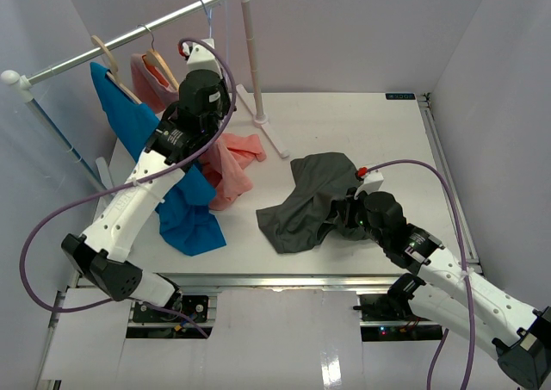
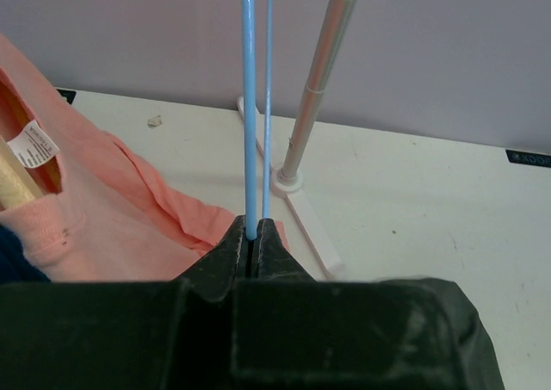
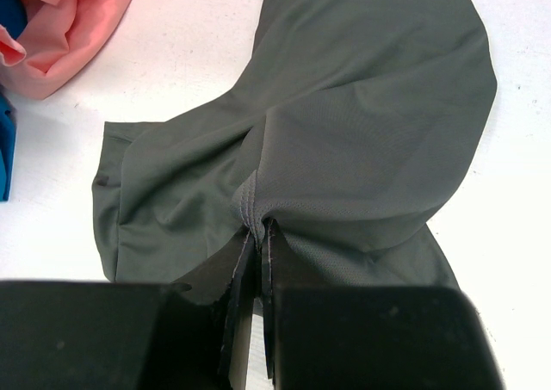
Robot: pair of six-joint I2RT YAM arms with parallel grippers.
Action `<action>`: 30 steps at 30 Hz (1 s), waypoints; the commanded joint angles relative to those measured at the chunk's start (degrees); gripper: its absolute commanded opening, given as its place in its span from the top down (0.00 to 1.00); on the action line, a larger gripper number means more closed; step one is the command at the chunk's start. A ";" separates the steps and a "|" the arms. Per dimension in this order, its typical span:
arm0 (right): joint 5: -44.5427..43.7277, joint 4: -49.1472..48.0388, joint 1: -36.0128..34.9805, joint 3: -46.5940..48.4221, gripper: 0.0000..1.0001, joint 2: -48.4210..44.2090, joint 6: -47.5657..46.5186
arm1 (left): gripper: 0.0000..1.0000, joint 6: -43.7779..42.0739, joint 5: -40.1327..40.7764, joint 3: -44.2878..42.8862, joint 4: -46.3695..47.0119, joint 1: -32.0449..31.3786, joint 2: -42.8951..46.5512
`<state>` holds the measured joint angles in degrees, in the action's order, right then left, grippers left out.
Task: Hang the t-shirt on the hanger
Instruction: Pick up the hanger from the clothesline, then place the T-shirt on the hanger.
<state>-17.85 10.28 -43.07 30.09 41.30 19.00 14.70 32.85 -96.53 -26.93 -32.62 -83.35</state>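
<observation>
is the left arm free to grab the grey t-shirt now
Probably not: the left gripper is shut on the hanger up by the rail, and the t-shirt lies apart on the table, pinched by the right gripper.

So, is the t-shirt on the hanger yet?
No. The t-shirt lies crumpled on the table, pinched by the right gripper; the left gripper holds the hanger.

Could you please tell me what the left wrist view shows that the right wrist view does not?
Only the left wrist view shows the left claw shut on the thin light-blue hanger, whose wire runs straight up from it, plus the rack's pole. Only the right wrist view shows the right claw pinching a fold of the dark grey t-shirt, which lies crumpled on the table. Both show the salmon-pink garment and the table.
</observation>
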 commanded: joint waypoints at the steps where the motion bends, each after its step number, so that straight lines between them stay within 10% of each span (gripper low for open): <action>1: -0.15 -2.46 0.28 0.06 0.92 -0.89 -0.83 | 1.00 2.91 -7.16 0.58 -6.44 0.01 5.04; 21: -9.93 3.27 1.06 7.46 0.92 5.83 4.38 | 1.00 1.38 -55.46 31.50 -11.11 -0.16 29.13; 30: -11.08 6.25 2.03 11.49 0.92 11.34 6.85 | 1.00 -0.30 -63.55 37.23 -12.09 -0.17 34.24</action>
<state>-26.66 15.14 -41.88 38.88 52.43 23.89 16.24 -23.98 -61.24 -38.99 -32.84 -51.83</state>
